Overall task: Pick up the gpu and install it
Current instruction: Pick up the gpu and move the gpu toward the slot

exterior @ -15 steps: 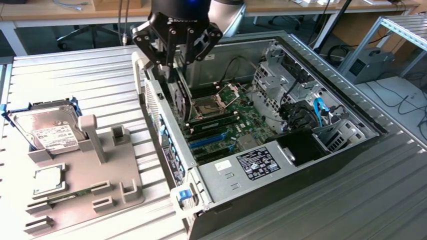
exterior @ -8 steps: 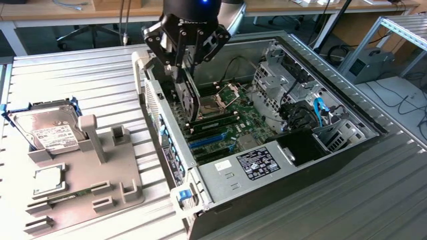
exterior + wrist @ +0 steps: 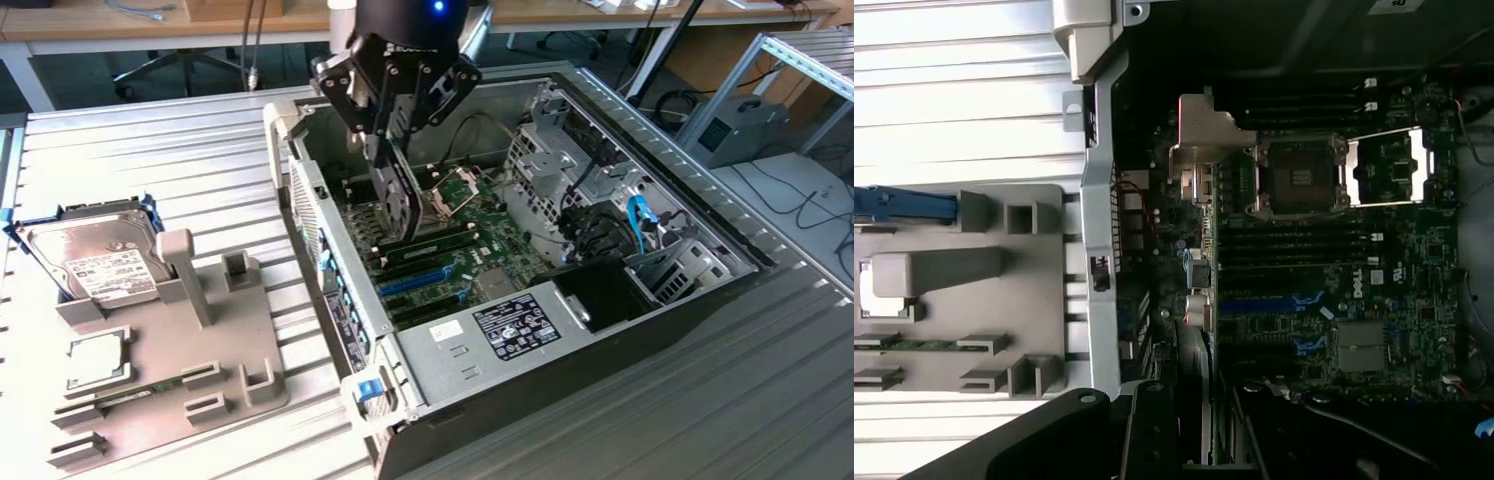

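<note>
The gpu [image 3: 398,200] is a thin black card hanging upright, edge-on, inside the open computer case [image 3: 314,215]. It is just above the green motherboard [image 3: 487,250] and its slots. My gripper [image 3: 396,150] is shut on the card's upper end, one finger on each flat face. In the wrist view the gpu [image 3: 1199,370] runs away from my gripper [image 3: 1199,445] toward the motherboard [image 3: 1374,270]. A silver-grey bracket [image 3: 1204,140] shows at its far end, close to the case's rear wall [image 3: 1099,250].
At the exterior view's left a grey fixture [image 3: 200,350] carries a silver hard drive [image 3: 100,262] and a small green memory stick [image 3: 127,395]. Inside the case are blue slots [image 3: 420,283], a power supply [image 3: 521,330], drive cages [image 3: 561,150] and cables [image 3: 641,225].
</note>
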Controlling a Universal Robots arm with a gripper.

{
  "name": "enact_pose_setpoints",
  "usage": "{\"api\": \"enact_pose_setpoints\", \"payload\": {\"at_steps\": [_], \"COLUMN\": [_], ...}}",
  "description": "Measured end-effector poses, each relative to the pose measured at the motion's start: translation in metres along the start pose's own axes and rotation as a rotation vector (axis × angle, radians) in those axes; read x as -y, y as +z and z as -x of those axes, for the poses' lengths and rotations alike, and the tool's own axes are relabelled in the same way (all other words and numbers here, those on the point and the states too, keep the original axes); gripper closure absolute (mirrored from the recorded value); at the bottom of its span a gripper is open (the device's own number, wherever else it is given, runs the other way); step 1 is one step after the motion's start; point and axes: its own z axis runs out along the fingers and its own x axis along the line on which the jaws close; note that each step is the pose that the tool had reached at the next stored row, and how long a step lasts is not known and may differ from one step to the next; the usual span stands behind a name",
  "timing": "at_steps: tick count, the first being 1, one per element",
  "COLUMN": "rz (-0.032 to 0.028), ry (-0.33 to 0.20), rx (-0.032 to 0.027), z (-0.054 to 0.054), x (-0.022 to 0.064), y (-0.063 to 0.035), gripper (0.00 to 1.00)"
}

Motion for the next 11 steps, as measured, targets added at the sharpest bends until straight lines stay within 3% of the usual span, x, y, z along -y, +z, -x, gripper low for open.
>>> {"api": "enact_pose_setpoints", "payload": {"at_steps": [11], "rz": [-0.0067], "ry": [0.000], "rx": [0.0003], "z": [0.025], "x": [-0.0014], "y": [0.0049], "gripper": [0.74]}}
